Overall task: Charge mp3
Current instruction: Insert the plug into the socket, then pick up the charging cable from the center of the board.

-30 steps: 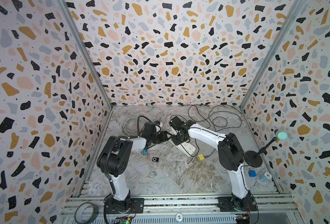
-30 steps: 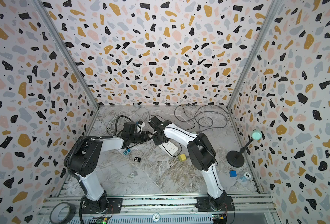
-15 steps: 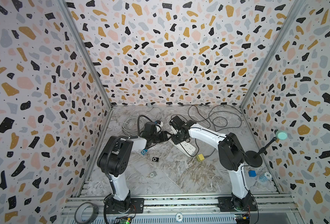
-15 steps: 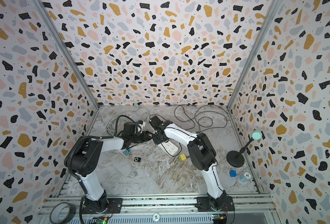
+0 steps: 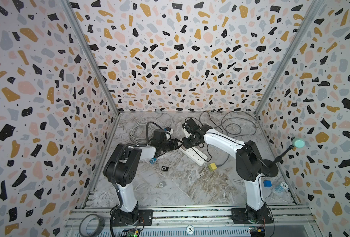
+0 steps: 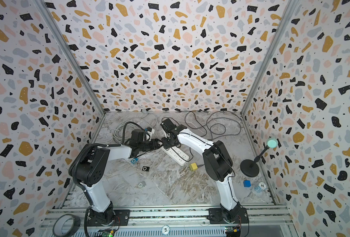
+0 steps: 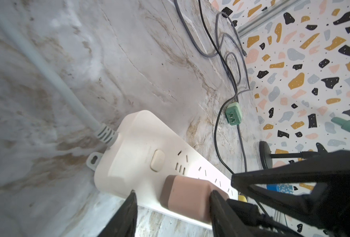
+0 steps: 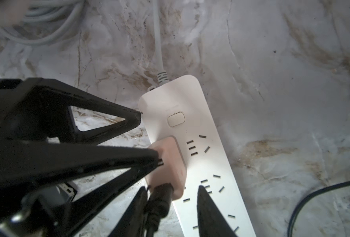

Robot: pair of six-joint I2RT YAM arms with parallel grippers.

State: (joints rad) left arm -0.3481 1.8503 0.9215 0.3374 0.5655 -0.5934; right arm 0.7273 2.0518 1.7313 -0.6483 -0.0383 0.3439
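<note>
1. Since the earlier frames the right arm has shifted up and toward the wall in both top views, while the left is nearly still: the two arms remain met over the wall-side end of the power strip [image 5: 194,156].
2. The left end effector [image 7: 173,197] stands open around the pink adapter [image 7: 188,197]. One finger touches the adapter's side and the other is clear of it.
3. The right end effector [image 8: 171,190] is open too. It straddles the adapter's end where the black cable plug [image 8: 161,194] enters, and neither finger visibly clamps anything.
4. The adapter sits on the strip beside the switch. Whether its prongs are fully home cannot be told.
5. The blue mp3 player [image 5: 152,161] and the black mp3 player [image 5: 165,168] lie flat on the surface [image 5: 190,184] near the left arm, untouched, with no cable seen at either.
6. Judged by look, each player is tiny, light and rigid, with a smooth case that would likely slip or skate under a sideways push.
7. The best hold is probably across the two opposite narrow edges, low against the surface, leaving the port side free.
8. The cable looks limp, so it is better taken at its moulded plug than along its length.
</note>
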